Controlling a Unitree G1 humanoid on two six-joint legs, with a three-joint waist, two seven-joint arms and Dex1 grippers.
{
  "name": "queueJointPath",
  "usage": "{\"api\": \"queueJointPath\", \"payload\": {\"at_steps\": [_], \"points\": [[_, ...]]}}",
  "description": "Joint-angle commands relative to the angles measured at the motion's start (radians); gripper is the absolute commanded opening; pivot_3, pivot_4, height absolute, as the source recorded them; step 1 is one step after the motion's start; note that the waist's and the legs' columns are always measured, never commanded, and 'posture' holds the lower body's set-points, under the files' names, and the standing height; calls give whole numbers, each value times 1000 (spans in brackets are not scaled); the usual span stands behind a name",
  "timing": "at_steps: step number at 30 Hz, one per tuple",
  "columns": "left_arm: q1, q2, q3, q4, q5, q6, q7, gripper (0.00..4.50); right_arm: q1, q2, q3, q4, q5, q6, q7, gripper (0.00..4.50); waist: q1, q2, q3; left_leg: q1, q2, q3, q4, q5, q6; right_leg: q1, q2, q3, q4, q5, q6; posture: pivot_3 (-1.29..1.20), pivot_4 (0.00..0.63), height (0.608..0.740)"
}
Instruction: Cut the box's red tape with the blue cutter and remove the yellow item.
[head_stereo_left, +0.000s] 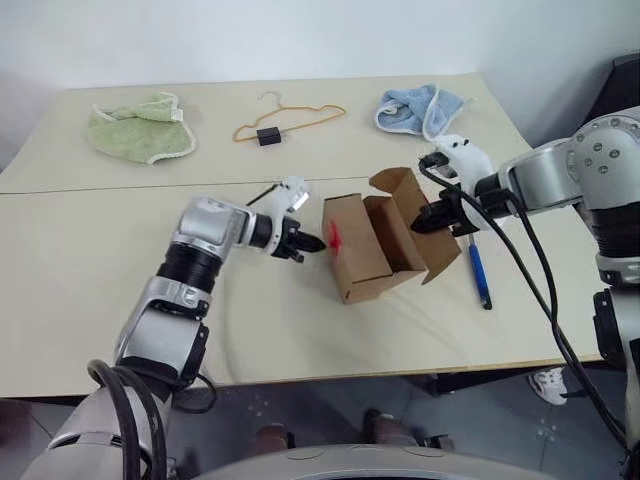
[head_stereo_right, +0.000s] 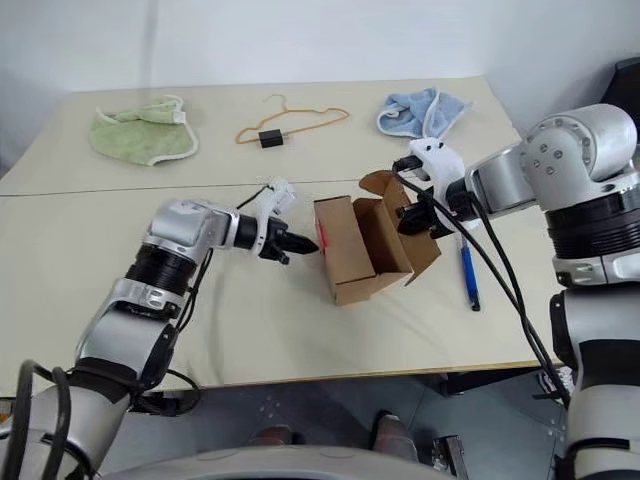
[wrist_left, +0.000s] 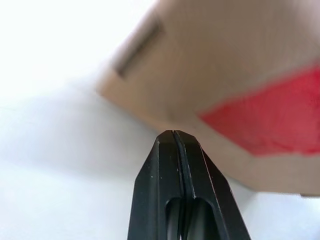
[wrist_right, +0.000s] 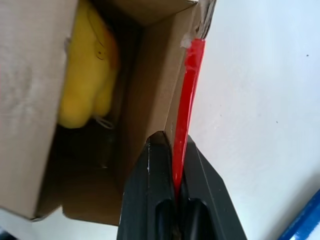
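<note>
1. Left gripper (head_stereo_left: 305, 243): fingers pressed together on nothing, tip just beside the box (head_stereo_left: 362, 262), at the side bearing the red tape (head_stereo_left: 335, 238).
2. Right gripper (wrist_right: 175, 192): jaws pinched on a flap edged with tape, apparently holding it back. The box stands open on the table (head_stereo_left: 100, 290).
3. Yellow item (wrist_right: 87, 75): inside the box. The cutting looks done; removal is in hand, and the next move calls for one gripper to open and reach in.
4. Blue cutter (head_stereo_left: 479, 272): lying on the table just beyond the box, near the right gripper.

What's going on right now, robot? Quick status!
Left claw shut at the box. Right claw shut on box flap's red tape. Yellow item inside. Blue cutter on table.
</note>
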Motion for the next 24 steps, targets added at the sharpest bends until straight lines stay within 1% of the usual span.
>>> {"api": "queueJointPath", "payload": {"at_steps": [1, 3, 7, 10, 12, 15, 18, 24], "points": [[-103, 36, 82, -3, -78, 15, -78, 0, -34, -11, 9, -36, 80, 5, -63, 29, -3, 0, 0, -1, 0, 0, 0, 0, 0, -1, 0, 0, 0, 0, 0, 0, 150, 740], [-131, 41, 104, -14, -113, 40, -109, 0, -35, -20, 25, -43, 106, 5, -89, 29, -6, 0, 0, -2, 0, 0, 0, 0, 0, -2, 0, 0, 0, 0, 0, 0, 150, 740], [-126, 8, 92, -187, -217, 171, -162, 0, -34, -32, 38, -49, 133, 5, -137, 29, -9, 0, 0, -2, 0, 2, 0, -1, 2, -3, -1, -1, 0, 0, 0, 0, 150, 740], [-55, 1, 15, -275, -226, 214, -164, 0, -37, -30, 37, -48, 158, 5, -164, 29, -13, 0, 0, -2, 0, 4, 0, -2, 3, -4, -1, -1, 0, 0, 0, 0, 150, 740], [-3, 17, -40, -327, -226, 228, -168, 0, -38, -33, 36, -49, 177, 5, -180, 29, -16, 0, 0, -2, 0, 5, 0, -2, 3, -5, -1, -1, 0, 0, 0, 0, 150, 740], [41, 40, -72, -351, -228, 242, -166, 0, -35, -41, 32, -52, 203, 5, -207, 29, -21, -1, 0, -2, 1, 7, -1, -2, 3, -7, -1, -1, 1, 0, 0, 0, 150, 740], [101, 97, -128, -350, -206, 221, -186, 0, -26, -57, 24, -57, 242, 5, -238, 29, -20, -1, 1, -2, 1, 7, 0, -2, 3, -8, -1, 0, 2, 0, 0, 0, 150, 740], [152, 176, -234, -302, -118, 113, -194, 0, -2, -99, 11, -66, 335, 5, -298, 29, -8, -1, 0, -1, 1, 8, 0, -2, 3, -7, -1, 1, 2, 0, 0, 0, 150, 740]]}}
